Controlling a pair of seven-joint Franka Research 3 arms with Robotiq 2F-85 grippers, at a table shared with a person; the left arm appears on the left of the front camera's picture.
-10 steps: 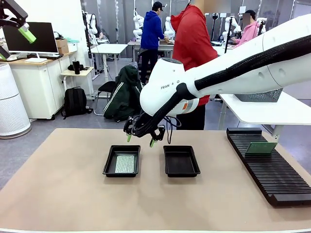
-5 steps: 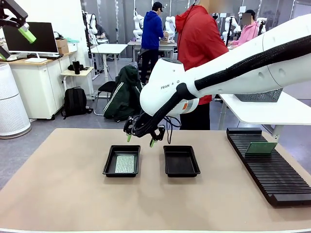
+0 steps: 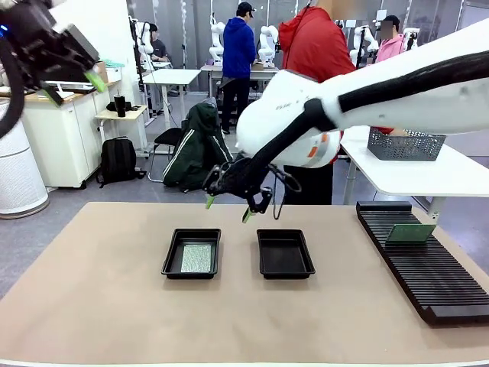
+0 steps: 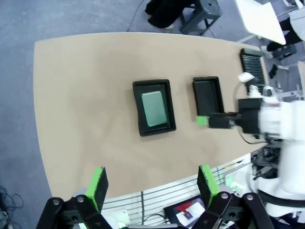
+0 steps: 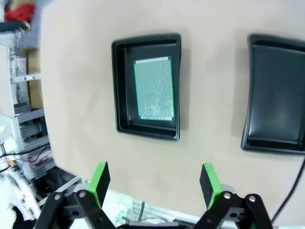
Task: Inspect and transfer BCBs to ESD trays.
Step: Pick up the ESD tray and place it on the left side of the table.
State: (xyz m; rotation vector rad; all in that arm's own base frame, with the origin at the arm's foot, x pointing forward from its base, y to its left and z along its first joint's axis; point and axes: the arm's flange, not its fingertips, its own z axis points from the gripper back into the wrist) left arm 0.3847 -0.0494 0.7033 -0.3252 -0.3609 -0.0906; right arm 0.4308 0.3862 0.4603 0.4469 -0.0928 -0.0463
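Two black ESD trays lie side by side mid-table. The left tray (image 3: 170, 261) (image 4: 137, 109) (image 5: 119, 86) holds one pale-green BCB (image 3: 197, 258) (image 4: 153, 108) (image 5: 153, 89) flat on its floor. Beside it, the right tray (image 3: 285, 256) (image 4: 208, 95) (image 5: 276, 95) holds nothing. A second BCB (image 3: 410, 233) (image 4: 246, 77) leans on the black slotted rack (image 3: 420, 267). My right gripper (image 3: 228, 208) (image 5: 155, 183) hangs open above the far edge of the trays, holding nothing. High at the far left, my left gripper (image 3: 72, 84) (image 4: 151, 186) is open too, looking down on the table.
A person in a red jacket (image 3: 313, 50) stands at the far side behind my right arm. A wire mesh basket (image 3: 405, 144) sits on the white table at the right. Bare tan tabletop (image 3: 114, 306) surrounds the trays.
My right gripper has lifted and shifted a little to the right above the trays. The left arm has swung further into the picture at the top left. Trays and boards have not moved.
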